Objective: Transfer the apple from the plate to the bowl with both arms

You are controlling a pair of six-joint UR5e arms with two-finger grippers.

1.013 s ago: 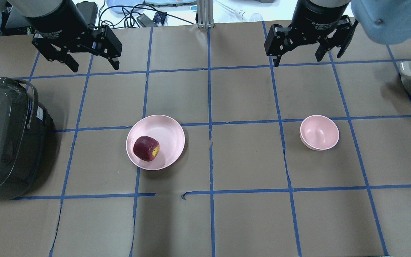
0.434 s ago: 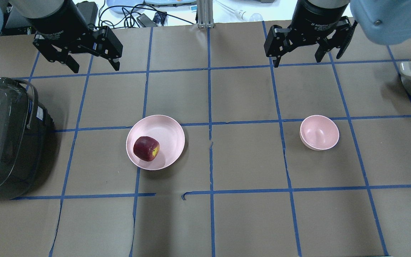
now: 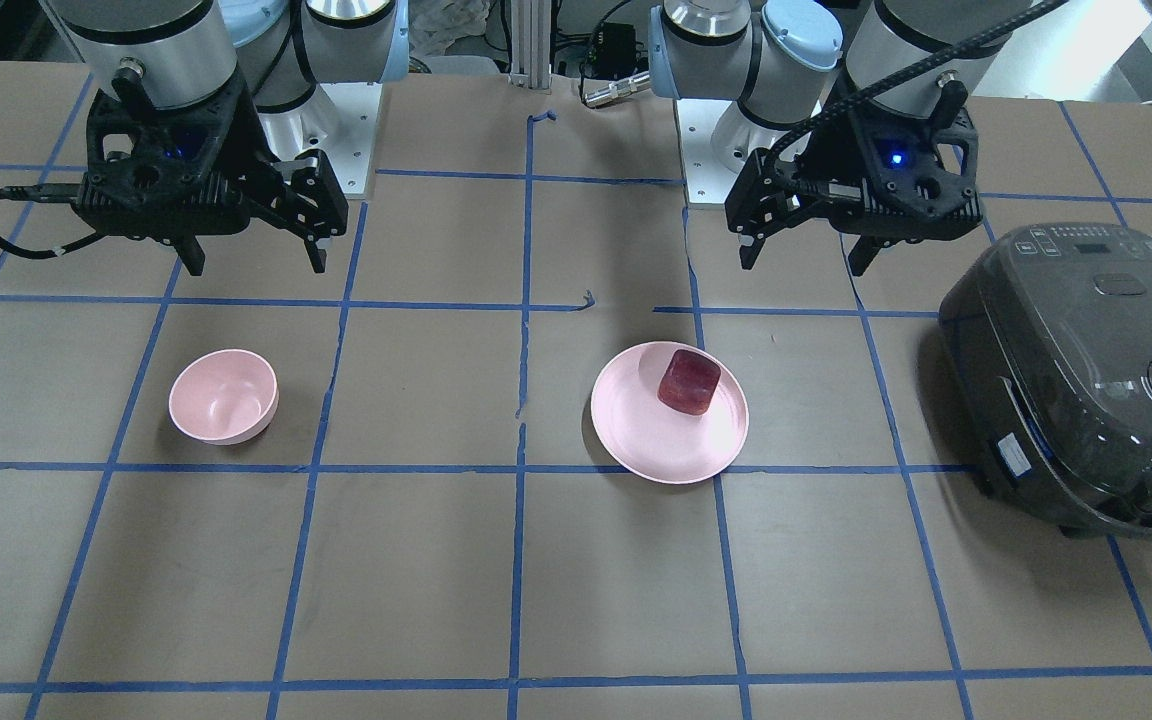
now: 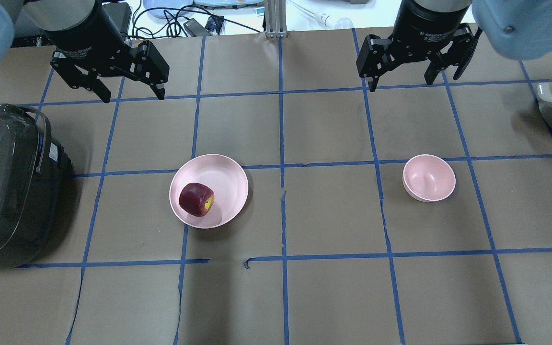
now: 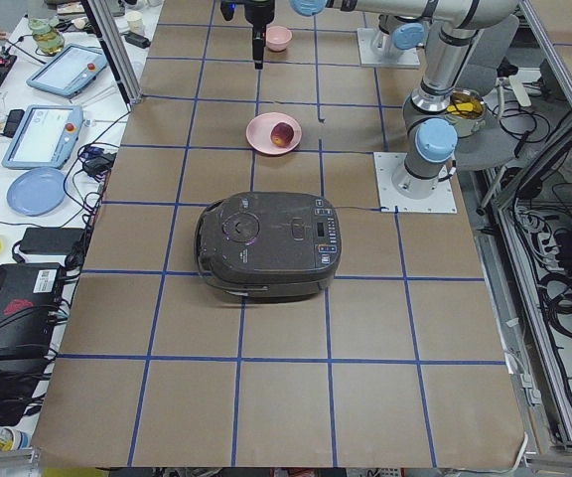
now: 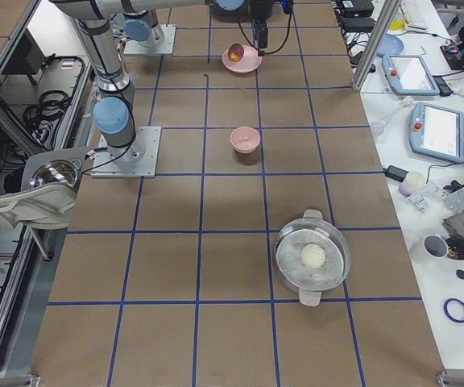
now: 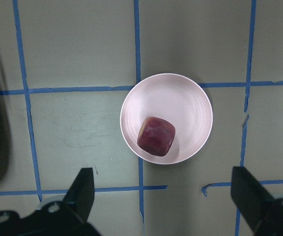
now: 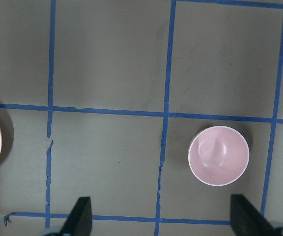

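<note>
Both black left gripper (image 4: 133, 94) and right gripper (image 4: 403, 82) gape wide; the glossy, blocky dark-red apple (image 4: 196, 199) looks firm, slick: pinch its flat sides.

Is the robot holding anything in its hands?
Nothing. The left hand and the right hand are both open and empty; the small dark red apple sits on the wide pale pink plate.

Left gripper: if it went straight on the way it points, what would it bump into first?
Likely bare brown table paper: the open left gripper points down, and the plate with the apple sits just off that line. Height is unclear.
</note>
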